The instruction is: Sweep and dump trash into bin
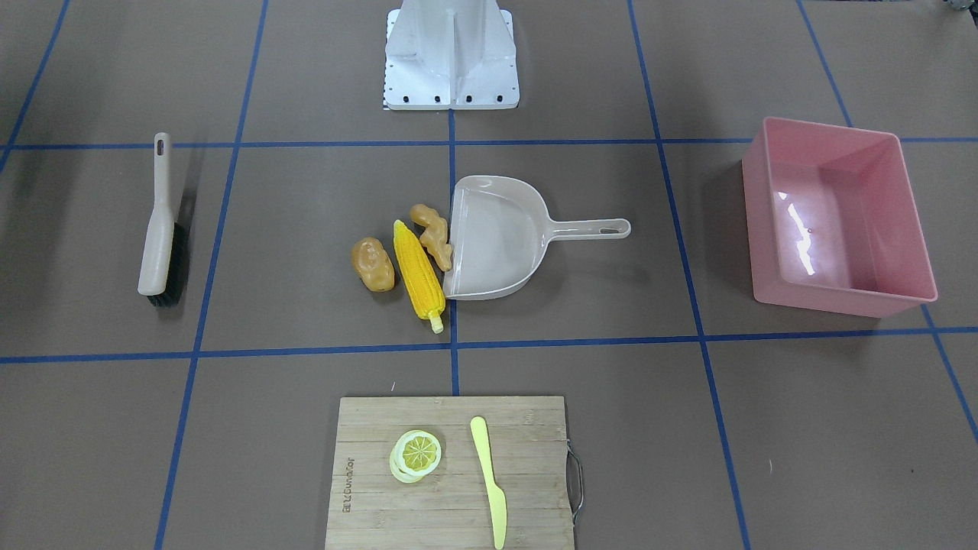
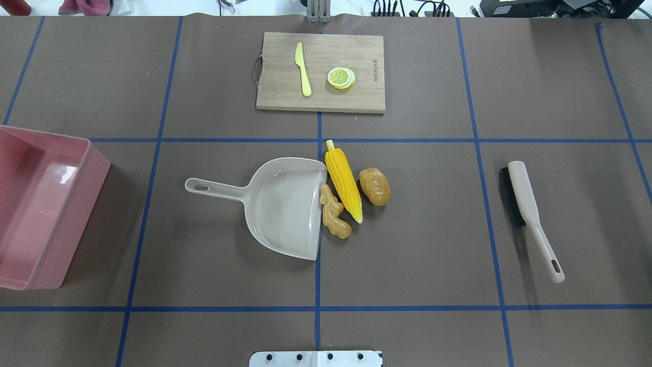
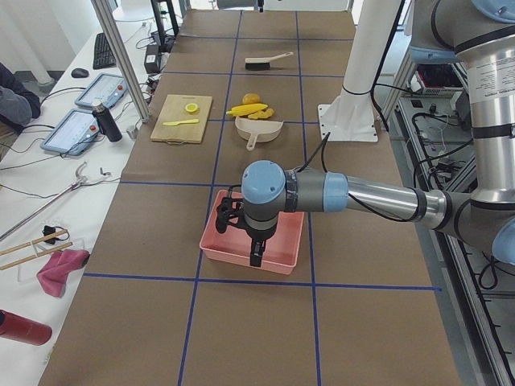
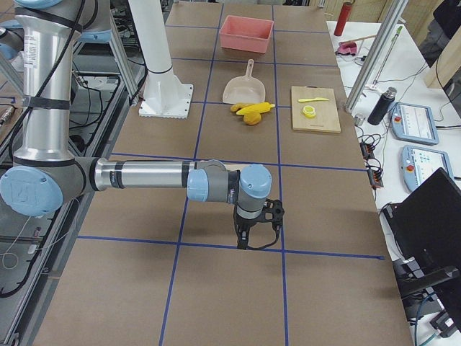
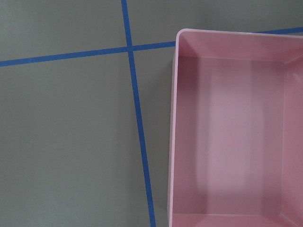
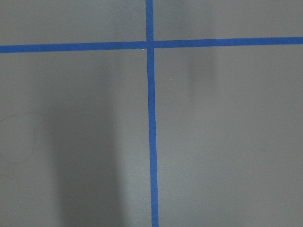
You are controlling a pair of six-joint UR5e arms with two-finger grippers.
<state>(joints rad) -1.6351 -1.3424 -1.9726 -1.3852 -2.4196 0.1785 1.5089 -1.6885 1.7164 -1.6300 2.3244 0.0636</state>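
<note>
The trash lies mid-table: a yellow corn cob [image 1: 418, 271] [image 2: 344, 179], a brownish potato [image 1: 373, 265] [image 2: 375, 186] and a tan ginger root [image 1: 432, 234] [image 2: 333, 216], all at the open mouth of the beige dustpan [image 1: 497, 244] [image 2: 282, 204]. The ginger touches the pan's lip. The pink bin [image 1: 833, 298] [image 2: 84, 219] [image 5: 227, 142] stands empty at the robot's left end. My left gripper [image 3: 256, 251] hangs over the bin. My right gripper [image 4: 249, 241] hangs over bare table at the far right end. I cannot tell whether either is open or shut.
A beige brush with black bristles [image 1: 160, 225] [image 2: 530, 214] lies on the robot's right side. A wooden cutting board [image 1: 451, 504] [image 2: 367, 97] at the far edge holds a lemon slice [image 1: 418, 452] and a pale yellow knife [image 1: 489, 473]. Blue tape lines grid the brown table.
</note>
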